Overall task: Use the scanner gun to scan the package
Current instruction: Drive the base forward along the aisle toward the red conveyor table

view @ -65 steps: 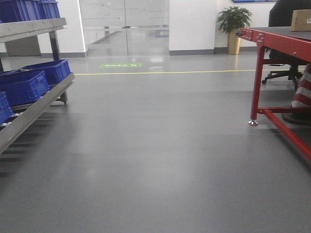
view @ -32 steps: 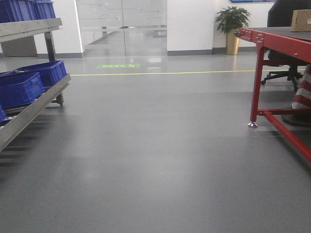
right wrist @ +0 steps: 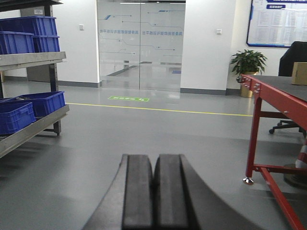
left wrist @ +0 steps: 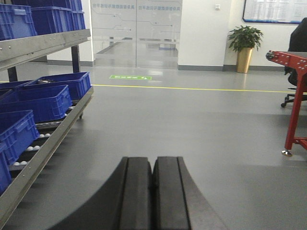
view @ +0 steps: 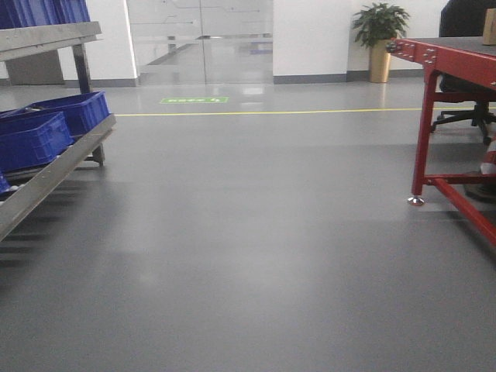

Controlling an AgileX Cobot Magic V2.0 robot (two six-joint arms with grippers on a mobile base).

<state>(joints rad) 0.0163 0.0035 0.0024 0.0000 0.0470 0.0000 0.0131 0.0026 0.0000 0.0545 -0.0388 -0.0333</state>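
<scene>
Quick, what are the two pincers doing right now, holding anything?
Left pincer: closed, holding nothing.
Right pincer: closed, holding nothing.

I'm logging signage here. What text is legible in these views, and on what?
No text can be read as it stands.
Green floor sign: white marks, blurred.
Glass doors: a row of blue-grey characters, too small.
Wall board: printed sheets, too small.

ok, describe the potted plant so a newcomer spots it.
Find the white back wall, right of the frosted glass doors. The potted plant stands there, just past the red table's far end. It's the only leafy green thing, in a gold pot.
</scene>
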